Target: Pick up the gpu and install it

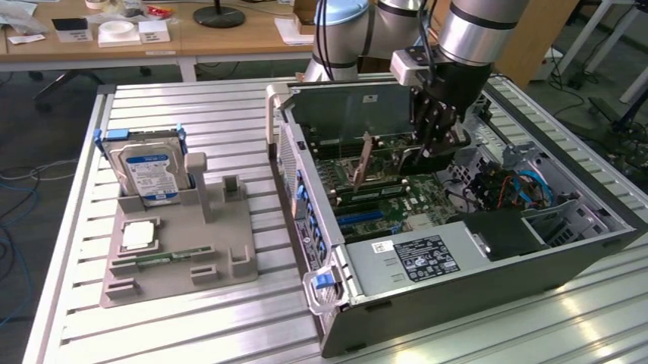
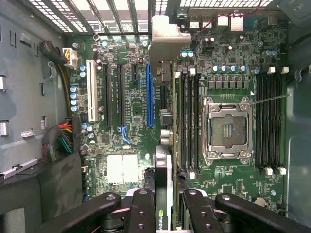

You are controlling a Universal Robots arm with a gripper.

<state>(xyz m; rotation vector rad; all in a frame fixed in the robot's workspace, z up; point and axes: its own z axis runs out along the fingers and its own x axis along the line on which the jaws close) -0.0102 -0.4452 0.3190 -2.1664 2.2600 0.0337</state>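
Observation:
The gpu (image 2: 164,174) is clamped edge-on between my gripper's black fingers (image 2: 141,208), its silver end bracket (image 2: 165,36) at the far end. My gripper (image 2: 165,211) is shut on the card. The card hangs above the motherboard (image 2: 131,111), roughly parallel to the long blue slot (image 2: 149,94) and slightly to one side of it. In the exterior view my gripper (image 1: 438,148) reaches down into the open computer case (image 1: 426,318), over the motherboard's middle.
Memory sticks (image 2: 187,121) and the open CPU socket (image 2: 226,128) lie beside the held card. Cable bundles (image 2: 63,141) sit at the case wall. On the exterior view's left, a grey fixture (image 1: 202,265) holds a hard drive (image 1: 152,171) and a memory stick (image 1: 162,256).

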